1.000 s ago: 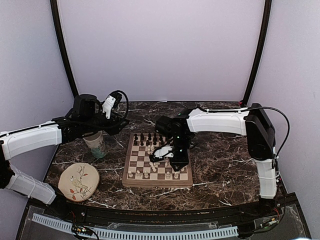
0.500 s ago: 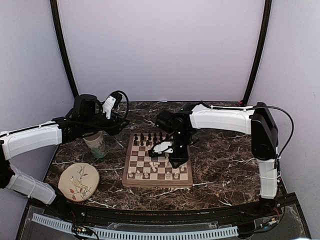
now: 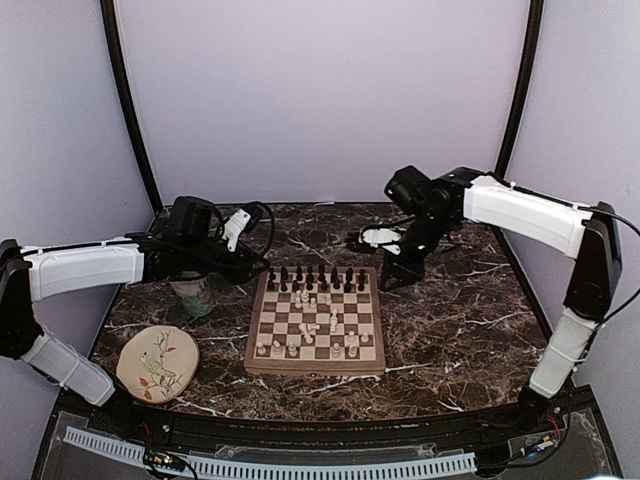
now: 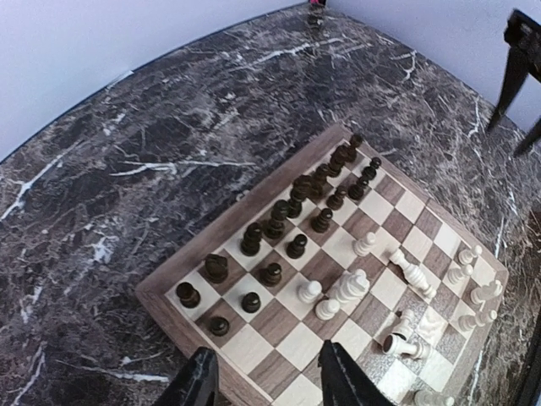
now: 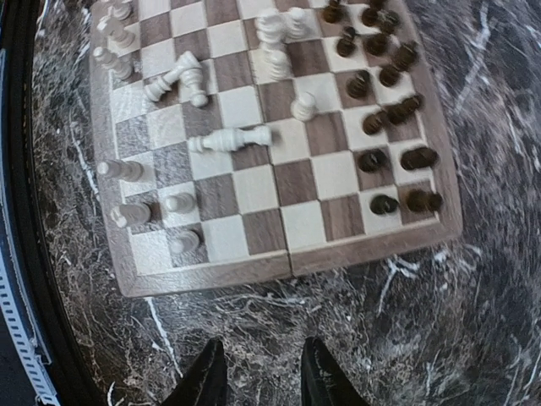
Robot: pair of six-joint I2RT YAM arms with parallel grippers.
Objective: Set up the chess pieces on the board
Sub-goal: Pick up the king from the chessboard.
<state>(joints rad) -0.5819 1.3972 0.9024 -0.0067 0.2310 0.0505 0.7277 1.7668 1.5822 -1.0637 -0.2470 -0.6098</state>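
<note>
Left pincer (image 4: 267,381) and right pincer (image 5: 258,376) both hang spread, pinching nothing — the board (image 4: 275,321) with its chess pieces (image 4: 296,246) lies just ahead of each.

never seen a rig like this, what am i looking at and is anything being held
Two robot arms, the left arm and right arm, are bolted at the near edge of a marble table. The wide picture comes from a fixed camera above and behind them; the other two come from cameras on each wrist, looking down past its jaws. On the table lie a chessboard with dark chess pieces standing along its far side and cream pieces, some toppled, plus a mug and a bird-patterned plate. Both jaws are open, holding nothing.
</note>
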